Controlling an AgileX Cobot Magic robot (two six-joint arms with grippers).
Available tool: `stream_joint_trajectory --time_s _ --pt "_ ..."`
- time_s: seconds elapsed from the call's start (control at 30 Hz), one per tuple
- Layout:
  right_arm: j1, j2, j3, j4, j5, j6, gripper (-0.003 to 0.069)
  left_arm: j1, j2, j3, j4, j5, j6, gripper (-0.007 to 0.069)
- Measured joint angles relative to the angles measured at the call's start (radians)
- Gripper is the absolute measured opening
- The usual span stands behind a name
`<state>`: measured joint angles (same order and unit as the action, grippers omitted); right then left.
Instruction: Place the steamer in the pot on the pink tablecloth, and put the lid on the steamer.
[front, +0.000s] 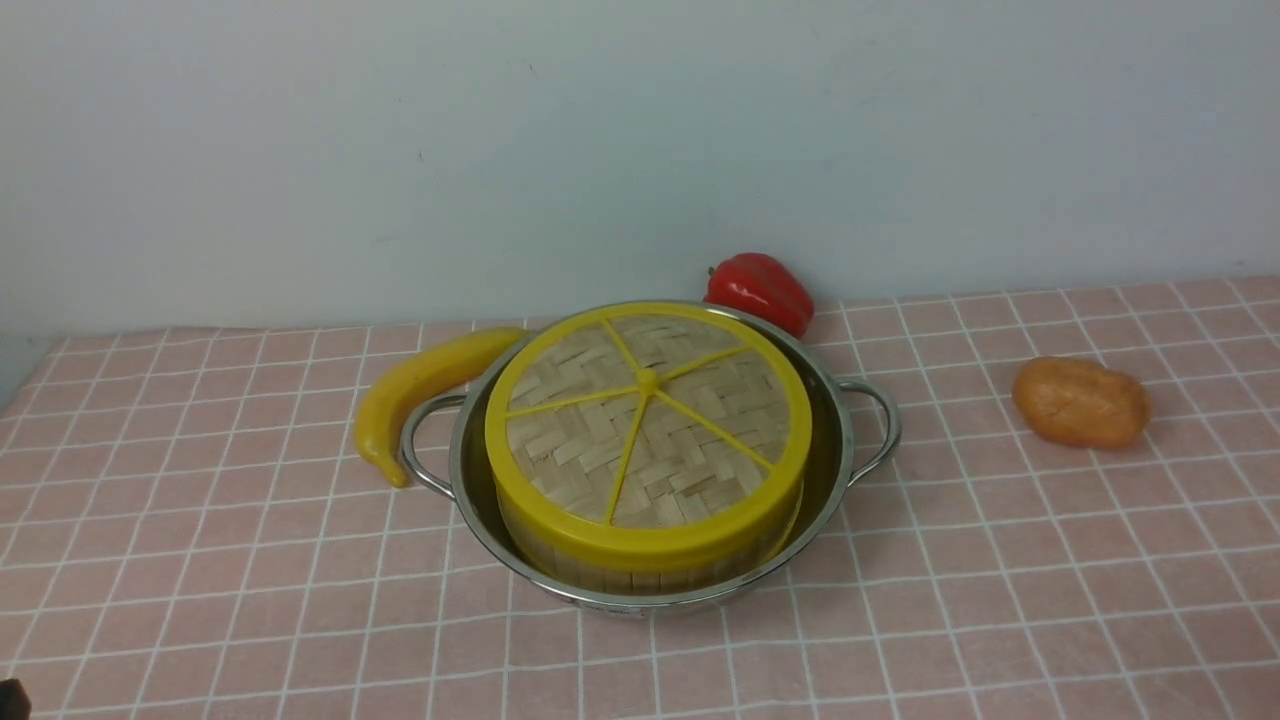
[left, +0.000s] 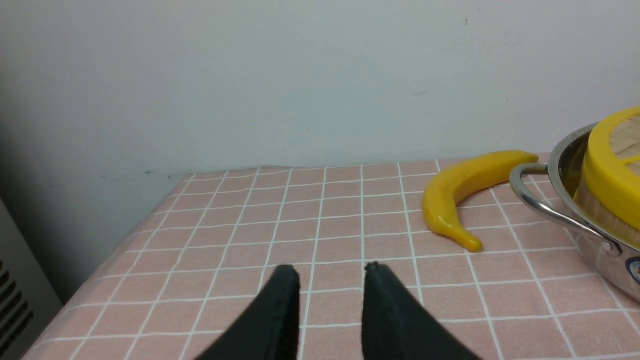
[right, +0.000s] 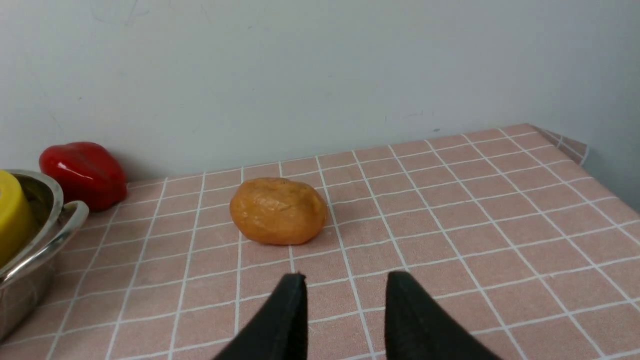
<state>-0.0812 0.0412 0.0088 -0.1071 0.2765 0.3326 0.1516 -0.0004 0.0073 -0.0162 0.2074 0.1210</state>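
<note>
The pot (front: 640, 606) stands on the tablecloth (front: 330, 640), with the steamer (front: 650, 578) inside it and the lid (front: 690, 420) on top of the steamer. The banana (front: 400, 400) lies on the cloth just left of the pot, beside its left handle. Behind the pot, slightly right of its middle, is the pepper (front: 762, 292), near the wall (front: 640, 150). The bread roll (front: 1082, 403) lies well apart to the right.

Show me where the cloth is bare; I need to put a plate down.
Bare cloth: left of the banana; in front of the pot; between pot and bread roll.
Crowded: behind the pot, with banana and red pepper close against it.
</note>
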Motion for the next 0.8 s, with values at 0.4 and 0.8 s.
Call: stream_joint_trajectory --time_s 0.4,0.8 --pt "0.000 0.000 0.000 0.000 0.000 0.000 0.0240 0.000 0.000 0.000 0.000 0.000 0.000 0.0202" --pt "0.000 0.000 0.000 0.000 0.000 0.019 0.0240 0.000 0.000 0.000 0.000 0.000 0.001 0.0221"
